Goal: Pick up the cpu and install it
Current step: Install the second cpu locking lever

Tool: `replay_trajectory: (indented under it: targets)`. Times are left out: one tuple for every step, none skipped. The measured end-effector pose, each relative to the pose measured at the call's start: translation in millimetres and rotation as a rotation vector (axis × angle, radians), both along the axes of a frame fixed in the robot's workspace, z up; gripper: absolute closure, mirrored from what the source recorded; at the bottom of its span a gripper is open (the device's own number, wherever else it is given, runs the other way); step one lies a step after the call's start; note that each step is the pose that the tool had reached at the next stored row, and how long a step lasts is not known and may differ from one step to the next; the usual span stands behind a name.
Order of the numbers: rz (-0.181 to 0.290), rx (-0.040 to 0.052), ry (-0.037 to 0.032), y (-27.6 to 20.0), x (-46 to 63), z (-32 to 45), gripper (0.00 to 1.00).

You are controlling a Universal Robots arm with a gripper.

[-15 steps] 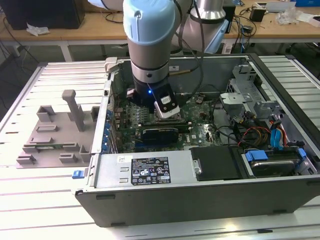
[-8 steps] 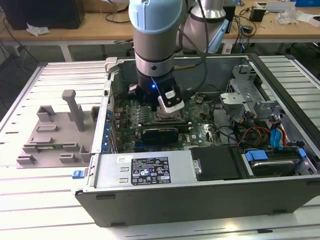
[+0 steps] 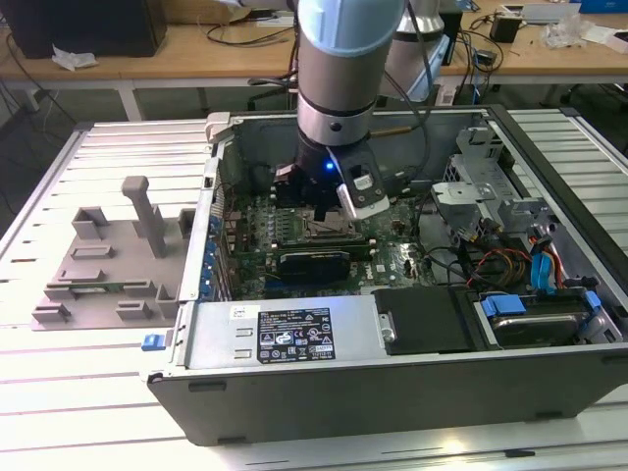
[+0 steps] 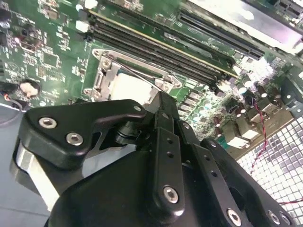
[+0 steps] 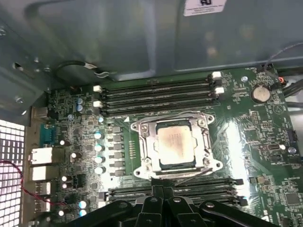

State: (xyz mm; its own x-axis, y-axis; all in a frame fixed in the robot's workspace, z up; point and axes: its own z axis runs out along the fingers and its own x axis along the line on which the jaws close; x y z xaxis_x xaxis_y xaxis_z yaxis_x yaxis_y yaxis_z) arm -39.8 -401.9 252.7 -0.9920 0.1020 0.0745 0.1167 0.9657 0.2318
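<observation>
The cpu (image 5: 176, 144), a flat square chip with a shiny silver top, lies inside the metal-framed socket (image 5: 142, 128) on the green motherboard (image 5: 265, 142). In the second wrist view the cpu (image 4: 129, 87) shows pale just past my fingertips. My gripper (image 5: 163, 190) hovers a little above the socket's edge, shut, with nothing between its fingers. In the exterior view the gripper (image 3: 329, 214) reaches down into the open computer case (image 3: 294, 392) over the board's middle.
Black memory slots (image 5: 158, 92) run on both sides of the socket. A power supply (image 3: 285, 334), a black drive (image 3: 427, 319), a metal drive cage (image 3: 481, 186) and loose cables (image 3: 510, 260) crowd the case. A grey fixture (image 3: 108, 255) lies on the table at the exterior view's left.
</observation>
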Motion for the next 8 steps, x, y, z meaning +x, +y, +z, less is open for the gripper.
replay_trajectory:
  targets:
    - [0.000,-0.0045,0.0135,0.0,4.9,-0.1,0.89]
    - [0.000,-0.0103,0.0283,0.0,8.0,-0.2,0.89]
    - [0.000,-0.0105,0.0284,0.0,8.0,-0.2,0.89]
    - [0.000,-0.0108,0.0284,0.0,8.0,-0.2,0.89]
    - [0.000,-0.0143,0.0308,0.1,8.1,-0.5,0.89]
    - [0.000,-0.0227,0.0357,0.1,8.1,-0.5,0.89]
    - [0.000,-0.0378,0.0434,0.0,8.1,-0.7,0.89]
    - [0.000,-0.0435,0.0466,0.4,8.2,-1.3,0.89]
